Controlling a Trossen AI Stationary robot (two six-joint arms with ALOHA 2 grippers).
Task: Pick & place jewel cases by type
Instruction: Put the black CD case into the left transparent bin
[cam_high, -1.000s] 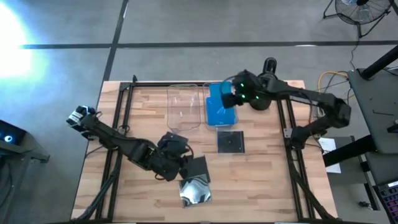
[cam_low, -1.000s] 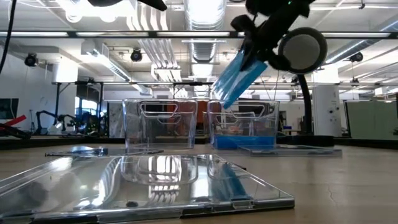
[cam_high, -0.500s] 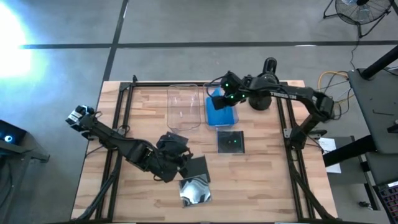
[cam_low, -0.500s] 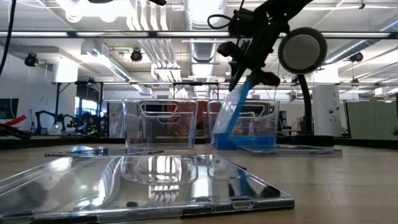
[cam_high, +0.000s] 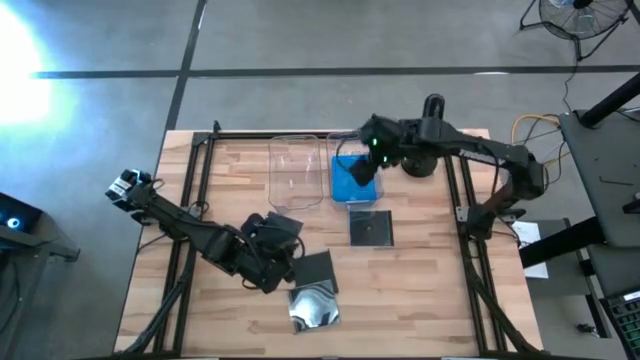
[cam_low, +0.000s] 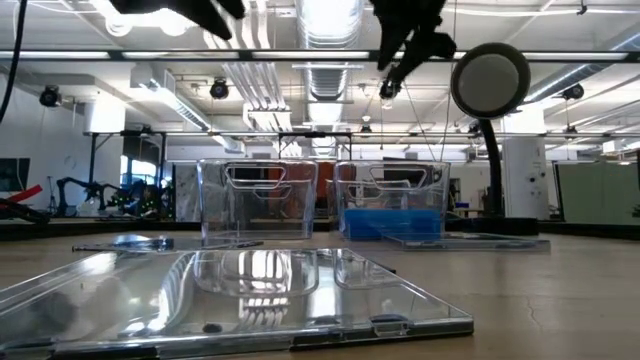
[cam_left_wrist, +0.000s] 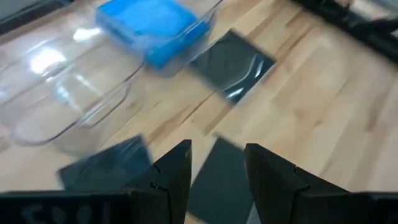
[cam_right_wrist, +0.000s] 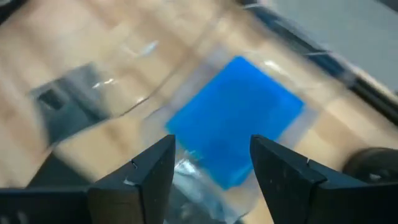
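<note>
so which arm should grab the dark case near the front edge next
Left. Its open claw hovers right beside the dark cases, while the right claw, also open, is over the bin holding blue cases.

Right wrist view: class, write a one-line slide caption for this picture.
Open right gripper hovers above bright blue square plastic jewel cases lying in a clear plastic bin on the wooden table.

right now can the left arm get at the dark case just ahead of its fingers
Probably yes: the left gripper is open, and the dark case lies flat on the table right ahead with nothing on it.
</note>
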